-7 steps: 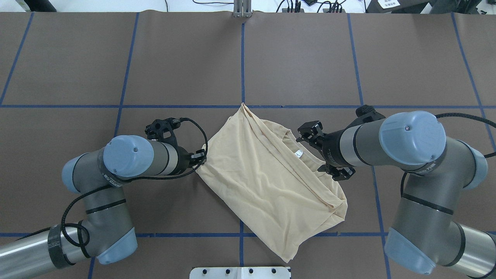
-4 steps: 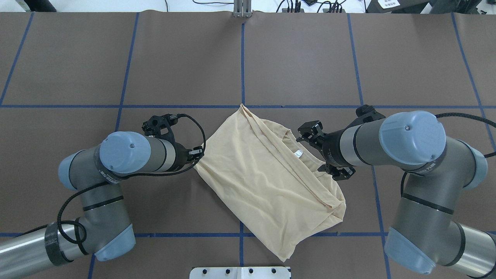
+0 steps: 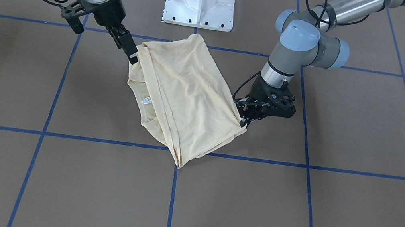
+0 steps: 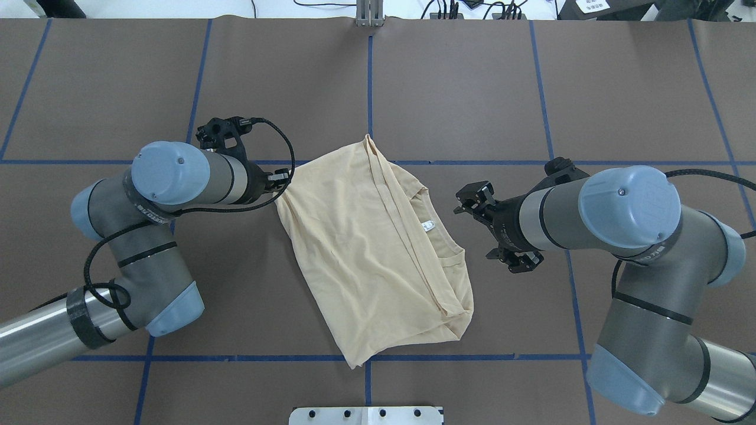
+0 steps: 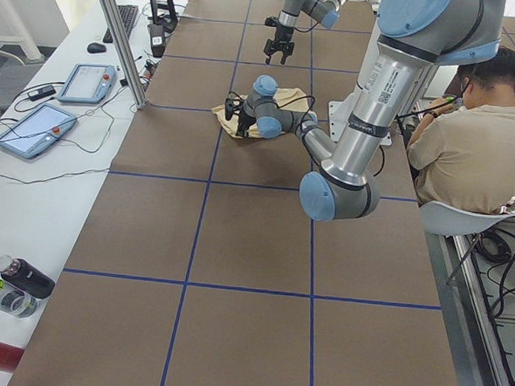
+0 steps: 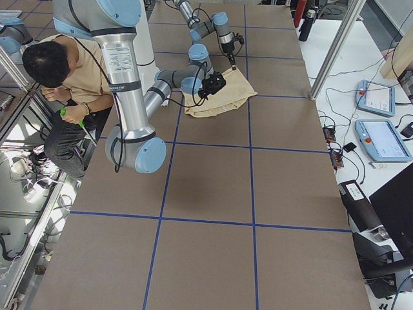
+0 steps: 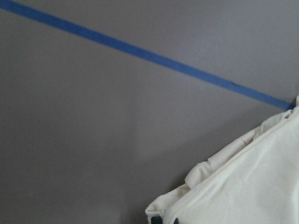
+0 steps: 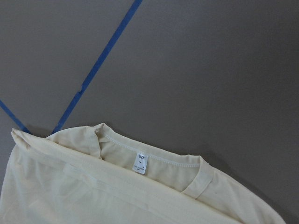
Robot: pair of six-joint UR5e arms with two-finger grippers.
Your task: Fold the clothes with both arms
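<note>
Overhead exterior, left gripper [image 4: 282,178]: pinches the left corner of the shirt [image 4: 372,254], fingers closed onto the cloth. Left wrist view agrees, showing a bunched cream corner right at the dark fingertips [image 7: 157,219] on the frame's bottom edge. Front-facing view, same grip: clamps that corner low over the table [image 4: 472,88].

Right gripper [image 3: 132,55]: hangs tilted beside the shirt's opposite edge. Reads as apart from the cloth from overhead, overlaps its edge front-on. The fingers stand wide open; holds no cloth as seen from overhead. Right wrist view: looks down on the ribbed collar [image 8: 154,158] and white neck tag [image 8: 139,163].

Outward: left arm [image 4: 171,177] bent in from the left, right arm [image 4: 626,206] from the right.

Shirt: lies mid-table between the two arms, folded into a slanted rough rectangle, plain side up, collar opening toward the right arm. Far tip crosses the far blue tape line [image 4: 502,162]; near corner reaches the near one, just ahead of the white base [image 4: 366,415].
</note>
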